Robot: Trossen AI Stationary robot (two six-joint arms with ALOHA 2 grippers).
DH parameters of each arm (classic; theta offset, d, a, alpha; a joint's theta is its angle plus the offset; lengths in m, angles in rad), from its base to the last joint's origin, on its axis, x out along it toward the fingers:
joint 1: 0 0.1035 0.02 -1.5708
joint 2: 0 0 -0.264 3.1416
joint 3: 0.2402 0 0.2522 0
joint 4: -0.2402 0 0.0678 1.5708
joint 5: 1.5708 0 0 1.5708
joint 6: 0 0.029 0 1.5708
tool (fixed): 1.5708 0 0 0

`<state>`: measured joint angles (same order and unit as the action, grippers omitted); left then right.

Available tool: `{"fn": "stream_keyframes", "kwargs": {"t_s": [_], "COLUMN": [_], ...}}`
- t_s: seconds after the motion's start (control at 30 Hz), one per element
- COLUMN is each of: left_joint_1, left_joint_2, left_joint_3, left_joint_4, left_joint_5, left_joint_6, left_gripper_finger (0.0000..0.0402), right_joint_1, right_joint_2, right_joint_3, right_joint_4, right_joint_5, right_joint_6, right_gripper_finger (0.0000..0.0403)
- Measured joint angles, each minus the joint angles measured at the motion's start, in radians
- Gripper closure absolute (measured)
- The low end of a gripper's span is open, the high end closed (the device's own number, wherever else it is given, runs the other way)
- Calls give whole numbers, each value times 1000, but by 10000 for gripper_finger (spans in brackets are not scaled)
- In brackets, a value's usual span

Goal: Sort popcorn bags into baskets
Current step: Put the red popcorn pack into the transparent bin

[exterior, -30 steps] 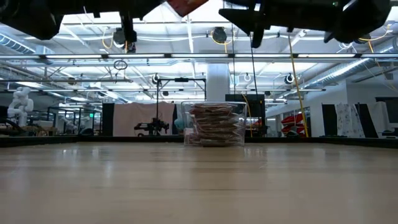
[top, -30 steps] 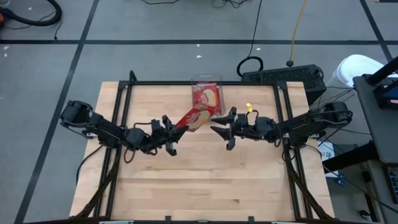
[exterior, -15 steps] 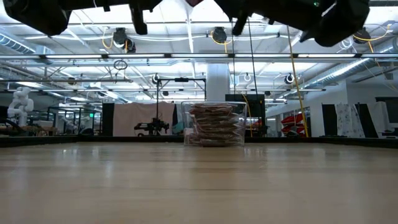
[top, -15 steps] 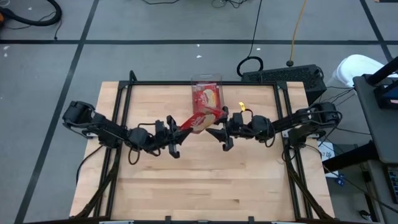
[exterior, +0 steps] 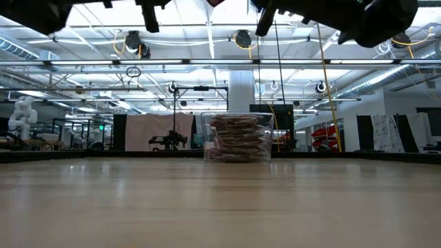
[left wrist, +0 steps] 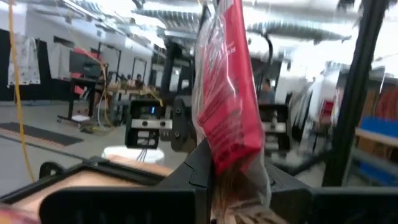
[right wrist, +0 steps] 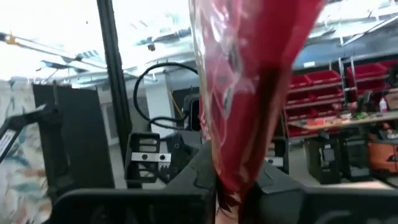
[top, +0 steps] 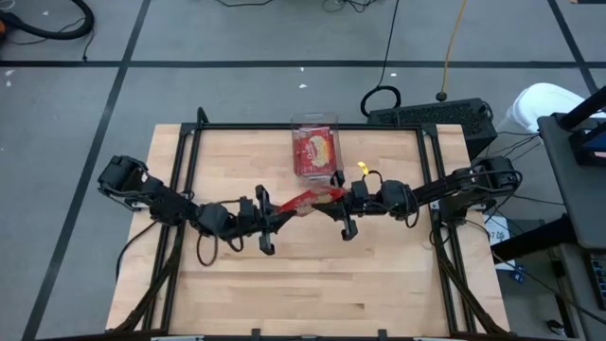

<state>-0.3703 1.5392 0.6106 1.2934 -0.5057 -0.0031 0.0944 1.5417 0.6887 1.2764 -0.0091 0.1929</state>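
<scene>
scene: 2 dark arms meet above the middle of a wooden table (top: 237,284), seen from overhead, with 1 red popcorn bag (top: 306,199) stretched between them.
left gripper (top: 276,207): reaching in from the left, fingers clamped on the left end of the bag; its wrist view shows the red packet (left wrist: 227,93) standing up out of the closed fingers.
right gripper (top: 331,201): reaching in from the right, fingers together on the bag's right end; its wrist view shows the red film (right wrist: 242,87) pinched between them.
popcorn bag: held off the table in mid-air between both grippers, just near of the basket, edge-on to the overhead camera.
basket (top: 314,149): a clear plastic bin at the far middle edge of the table, holding a stack of red packets (exterior: 236,136); from table height the stack fills the bin (exterior: 238,138) nearly to its rim.
background: a large workshop with ceiling lights beyond the table.
</scene>
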Motion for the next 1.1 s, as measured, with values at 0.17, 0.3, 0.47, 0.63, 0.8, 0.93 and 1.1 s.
{"fn": "stream_keyframes", "kwargs": {"t_s": [0.17, 0.3, 0.47, 0.63, 0.8, 0.93, 1.1], "left_joint_1": [-71, -136, -188, -170, -111, -59, 24], "left_joint_2": [-74, -156, -243, -246, -193, -139, -85], "left_joint_3": [0, 0, 0, 18, 99, 186, 269], "left_joint_4": [-194, -327, -385, -436, -639, -783, -921], "left_joint_5": [-69, -222, -311, -306, -197, -163, -33], "left_joint_6": [-21, -89, -113, -165, -296, -336, -403], "left_gripper_finger": [335, 276, 208, 174, 161, 156, 156], "right_joint_1": [18, 21, 21, 21, 21, 21, 21], "right_joint_2": [-35, -117, -204, -206, -187, -185, -185], "right_joint_3": [-23, -34, -35, -35, -35, -34, -34], "right_joint_4": [-64, -255, -530, -644, -651, -660, -686], "right_joint_5": [-2, 7, 12, 12, 10, 9, 7], "right_joint_6": [7, 4, 50, 103, 113, 112, 110], "right_gripper_finger": [382, 395, 396, 395, 395, 395, 395]}}
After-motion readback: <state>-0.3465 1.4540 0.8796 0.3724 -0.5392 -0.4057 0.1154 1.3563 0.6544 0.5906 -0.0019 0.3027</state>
